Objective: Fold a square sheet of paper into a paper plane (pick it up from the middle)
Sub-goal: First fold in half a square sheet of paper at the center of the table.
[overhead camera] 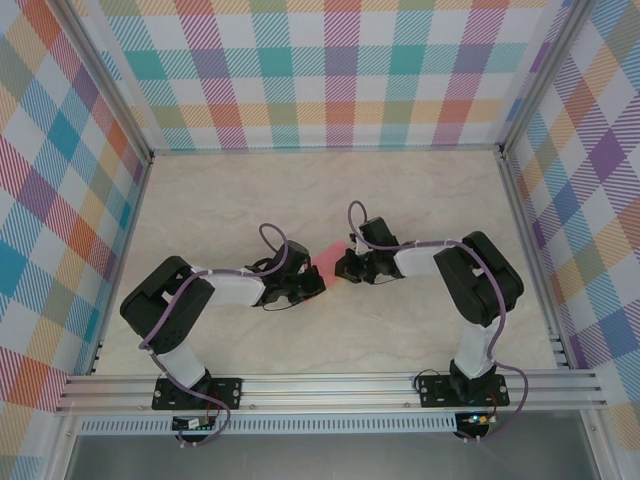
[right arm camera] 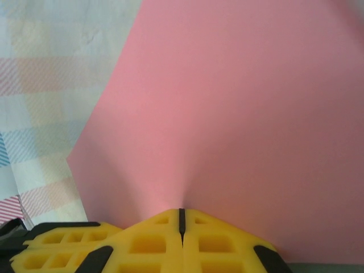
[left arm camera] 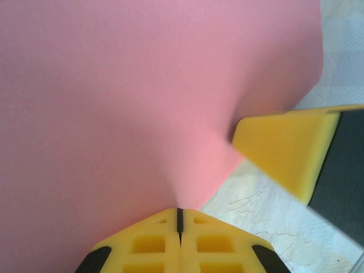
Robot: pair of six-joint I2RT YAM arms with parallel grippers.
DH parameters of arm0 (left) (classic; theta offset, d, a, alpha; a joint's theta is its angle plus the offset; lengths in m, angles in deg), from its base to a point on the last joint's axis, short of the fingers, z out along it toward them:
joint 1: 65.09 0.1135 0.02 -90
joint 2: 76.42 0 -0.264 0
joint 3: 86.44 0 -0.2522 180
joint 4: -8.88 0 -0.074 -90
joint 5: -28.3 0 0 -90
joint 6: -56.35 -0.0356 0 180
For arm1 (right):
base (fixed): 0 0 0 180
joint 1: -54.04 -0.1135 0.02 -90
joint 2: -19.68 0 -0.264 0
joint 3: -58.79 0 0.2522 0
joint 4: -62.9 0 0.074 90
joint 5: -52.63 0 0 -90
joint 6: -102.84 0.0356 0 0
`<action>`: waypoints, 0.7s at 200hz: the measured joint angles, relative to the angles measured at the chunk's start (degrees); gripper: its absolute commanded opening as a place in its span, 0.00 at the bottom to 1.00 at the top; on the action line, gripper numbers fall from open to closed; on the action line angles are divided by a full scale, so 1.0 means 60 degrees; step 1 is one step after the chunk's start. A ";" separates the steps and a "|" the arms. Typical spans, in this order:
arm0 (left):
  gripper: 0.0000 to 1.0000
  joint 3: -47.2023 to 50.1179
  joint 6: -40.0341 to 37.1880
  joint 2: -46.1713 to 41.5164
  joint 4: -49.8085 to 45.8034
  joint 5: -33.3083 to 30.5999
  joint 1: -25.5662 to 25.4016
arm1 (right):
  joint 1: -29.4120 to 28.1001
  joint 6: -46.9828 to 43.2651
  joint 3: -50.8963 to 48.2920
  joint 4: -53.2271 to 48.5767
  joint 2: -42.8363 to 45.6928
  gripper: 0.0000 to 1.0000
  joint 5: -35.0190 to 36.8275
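Marbled table [overhead camera: 400, 190], paper sheet [left arm camera: 142, 102] spanning left gripper [left arm camera: 179, 219] to right gripper [right arm camera: 182, 219]

Nose to nose over the middle of the table [overhead camera: 250, 190]: left tool [overhead camera: 313, 281] and right tool [overhead camera: 346, 266], square sheet of paper [overhead camera: 331, 257] peeking between.

I see square sheet of paper [overhead camera: 331, 257]: salmon-pink, plain, unmarked. Sits over middle of table [overhead camera: 420, 190], held by two edges, surface smooth with slight pucker at each pinch point.
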 measured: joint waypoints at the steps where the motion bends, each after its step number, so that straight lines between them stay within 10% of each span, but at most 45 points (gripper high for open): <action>1: 0.02 0.0000 0.0000 0.0000 0.0000 -0.0004 0.0000 | 0.0033 -0.0004 -0.0004 -0.0004 0.0000 0.02 0.0000; 140: 0.01 -0.0004 0.0000 0.0000 -0.0004 -0.0066 0.0000 | 0.2069 -0.0324 -0.0510 -0.0729 0.1880 0.04 0.0947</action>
